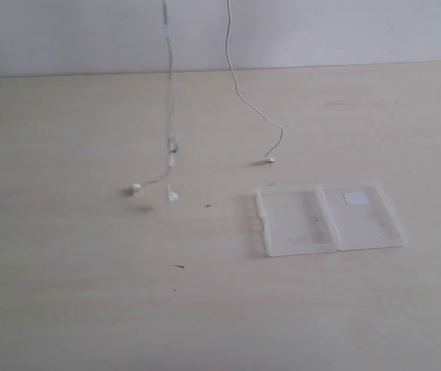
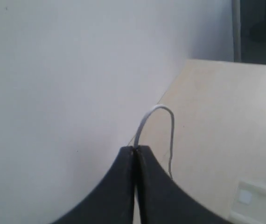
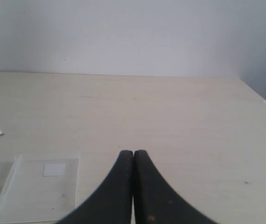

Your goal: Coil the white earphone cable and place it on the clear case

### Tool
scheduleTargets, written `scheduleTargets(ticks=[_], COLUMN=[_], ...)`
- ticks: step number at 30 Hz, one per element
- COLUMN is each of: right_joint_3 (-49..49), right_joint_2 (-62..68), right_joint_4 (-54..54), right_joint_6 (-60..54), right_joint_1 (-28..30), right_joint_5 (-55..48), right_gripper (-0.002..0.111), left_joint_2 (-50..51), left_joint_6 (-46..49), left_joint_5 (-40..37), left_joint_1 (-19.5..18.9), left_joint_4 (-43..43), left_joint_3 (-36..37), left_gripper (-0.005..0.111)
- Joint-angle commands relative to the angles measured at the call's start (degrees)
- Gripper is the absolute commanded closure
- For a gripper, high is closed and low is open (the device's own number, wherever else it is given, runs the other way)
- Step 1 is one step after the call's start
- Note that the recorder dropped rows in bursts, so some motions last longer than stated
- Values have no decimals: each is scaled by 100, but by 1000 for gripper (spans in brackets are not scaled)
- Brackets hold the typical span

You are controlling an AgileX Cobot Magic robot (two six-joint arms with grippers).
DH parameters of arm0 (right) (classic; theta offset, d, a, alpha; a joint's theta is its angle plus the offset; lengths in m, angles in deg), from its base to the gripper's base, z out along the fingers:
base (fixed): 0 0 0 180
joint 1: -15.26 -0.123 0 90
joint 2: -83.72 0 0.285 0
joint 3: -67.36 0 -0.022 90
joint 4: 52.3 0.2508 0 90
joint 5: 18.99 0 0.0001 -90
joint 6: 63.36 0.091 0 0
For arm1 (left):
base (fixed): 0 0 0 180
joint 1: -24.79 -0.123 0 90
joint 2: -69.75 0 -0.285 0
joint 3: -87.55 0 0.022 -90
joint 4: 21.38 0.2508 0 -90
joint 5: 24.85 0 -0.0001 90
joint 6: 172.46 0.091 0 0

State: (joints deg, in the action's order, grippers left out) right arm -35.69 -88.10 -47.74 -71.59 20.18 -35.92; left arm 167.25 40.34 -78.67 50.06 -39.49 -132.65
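Our left tool [image 2: 136,150] grips the white earphone cable [image 2: 157,108], seemingly by its tips, so it could slip; right tool [image 3: 133,153] closed, empty.

Pale wooden table [image 1: 89,309] with the clear case [image 1: 329,219] open flat on it.

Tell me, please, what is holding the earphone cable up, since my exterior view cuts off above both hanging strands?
Observer: The left gripper is shut on the white earphone cable, which arches over just past the closed tips.
Operator: Thank you. Is the right arm holding it too?
Observer: No, the right gripper is shut with nothing visible in it.
Operator: What does its camera show?
Observer: The clear case, with the half bearing the white sticker lying nearest the gripper.
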Motion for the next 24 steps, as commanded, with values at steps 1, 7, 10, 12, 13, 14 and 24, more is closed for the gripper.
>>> scheduleTargets(ticks=[1,7,10,12,13,14,24], right_joint_3=[26,26,26,26,26,26,26], right_joint_2=[-39,-39,-39,-39,-39,-39,-39], right_joint_4=[4,4,4,4,4,4,4], right_joint_6=[2,2,2,2,2,2,2], right_joint_1=[-24,-24,-24,-24,-24,-24,-24], right_joint_5=[32,32,32,32,32,32,32], right_gripper=[108,108,108,108,108,108,108], left_joint_2=[-55,-55,-65,-65,-65,-65,-126], left_joint_6=[-54,-67,-67,-67,-52,-52,-39], left_joint_5=[62,73,73,62,48,35,-11], left_joint_1=[-9,-9,-9,-9,-9,-9,-9], left_joint_4=[-428,-557,-531,-530,-530,-519,-520], left_joint_3=[-245,-419,-455,-455,-455,-455,-455], left_gripper=[107,107,107,107,107,107,107])
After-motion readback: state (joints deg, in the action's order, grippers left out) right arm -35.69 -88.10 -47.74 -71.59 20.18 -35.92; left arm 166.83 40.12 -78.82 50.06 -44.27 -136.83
